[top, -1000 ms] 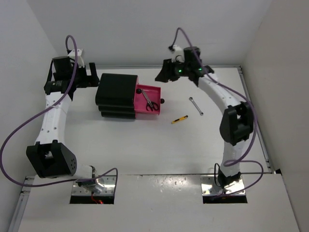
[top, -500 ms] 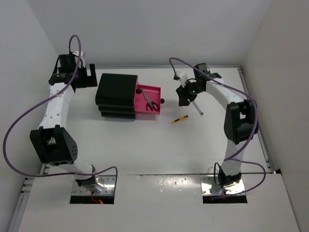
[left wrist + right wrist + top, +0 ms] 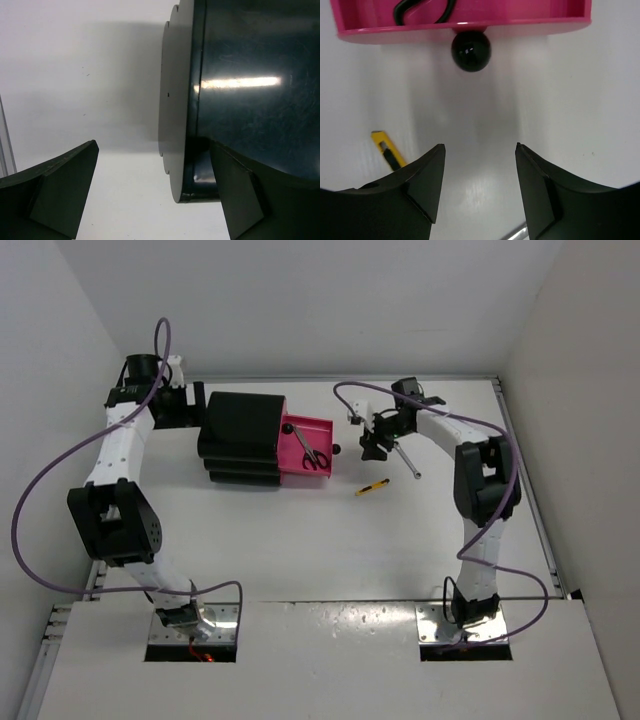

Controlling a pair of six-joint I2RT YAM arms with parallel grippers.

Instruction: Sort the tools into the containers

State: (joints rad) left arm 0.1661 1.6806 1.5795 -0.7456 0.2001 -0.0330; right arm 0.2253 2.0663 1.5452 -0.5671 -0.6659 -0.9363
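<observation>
- Having swung the right gripper (image 3: pixel 479 150) from the far wall (image 3: pixel 300 300) down to the open pink drawer (image 3: pixel 545 22), black-handled scissors (image 3: pixel 311 452) inside; probably lining up to close it.
- Jaws parted midway, gripping nothing; black knob (image 3: pixel 470 50) dead ahead at 12 o'clock, not touching.
- Yellow-and-black tool (image 3: pixel 387 152) at 9 o'clock, on the table (image 3: pixel 595 100).
</observation>
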